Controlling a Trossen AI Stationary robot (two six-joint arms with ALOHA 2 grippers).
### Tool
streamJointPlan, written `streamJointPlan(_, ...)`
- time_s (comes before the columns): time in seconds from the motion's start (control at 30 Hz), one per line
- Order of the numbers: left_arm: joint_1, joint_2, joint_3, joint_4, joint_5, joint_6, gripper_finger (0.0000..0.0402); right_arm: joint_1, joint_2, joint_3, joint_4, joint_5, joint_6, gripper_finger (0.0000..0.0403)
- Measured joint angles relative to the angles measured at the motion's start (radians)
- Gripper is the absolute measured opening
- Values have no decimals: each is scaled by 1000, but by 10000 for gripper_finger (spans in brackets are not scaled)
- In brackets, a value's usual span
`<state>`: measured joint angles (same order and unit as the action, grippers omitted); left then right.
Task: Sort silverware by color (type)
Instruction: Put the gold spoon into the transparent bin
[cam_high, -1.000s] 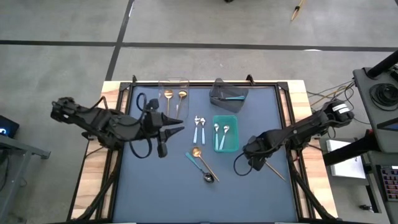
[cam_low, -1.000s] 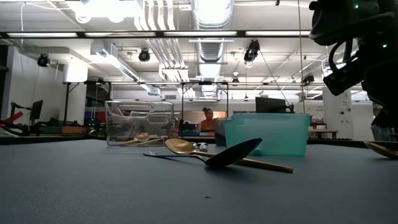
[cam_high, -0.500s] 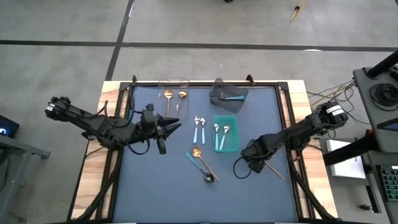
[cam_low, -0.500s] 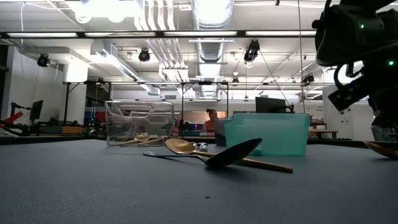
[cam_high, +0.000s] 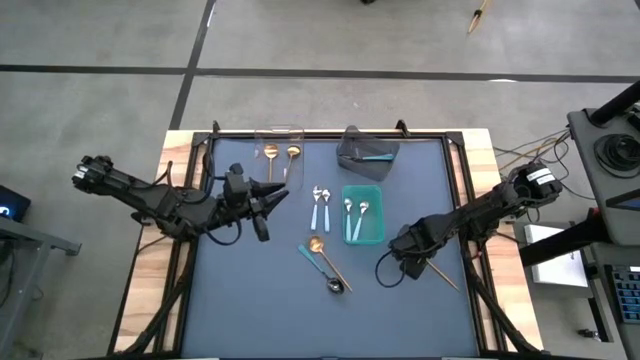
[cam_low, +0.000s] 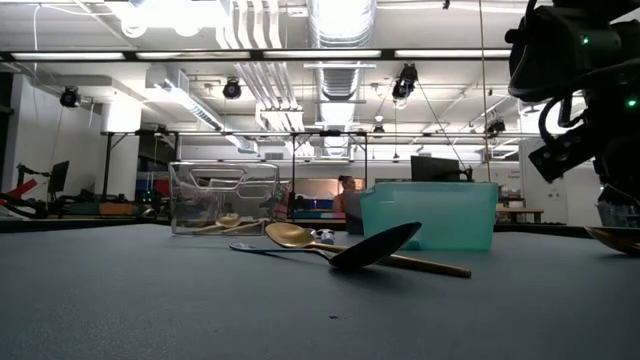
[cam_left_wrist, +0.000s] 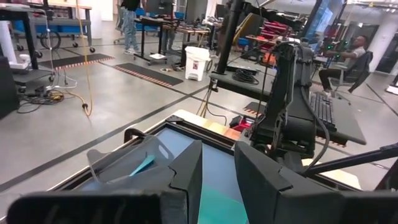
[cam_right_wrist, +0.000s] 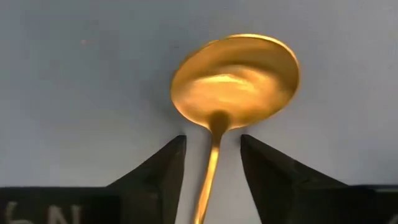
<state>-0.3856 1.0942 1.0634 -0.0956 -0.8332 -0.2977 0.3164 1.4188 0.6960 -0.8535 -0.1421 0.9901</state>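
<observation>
Where visible, roughly 4 gold spoons (cam_high: 326, 259).

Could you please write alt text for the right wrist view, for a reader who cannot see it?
A gold spoon lies bowl-up on the dark table, its handle running between the right gripper's two dark fingers, which straddle the neck without visibly touching it.

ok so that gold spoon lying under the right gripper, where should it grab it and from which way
Grip the gold spoon at the thin neck just behind the bowl, coming straight down from above. It lies flat on the table, and the right gripper already straddles that narrow neck, one finger on each side.
</observation>
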Motion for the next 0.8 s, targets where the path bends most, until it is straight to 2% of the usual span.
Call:
streamJointPlan(0.43,2,1,0,-1,-23,-9,77,0,1,0,29,0,1,20)
streamJointPlan(0.6,2,4,0,0,-25,-29,77,0,-32,-3,23,8,12,11)
streamJointPlan(0.8,4,13,0,23,-26,-37,77,0,-144,10,-28,62,73,10)
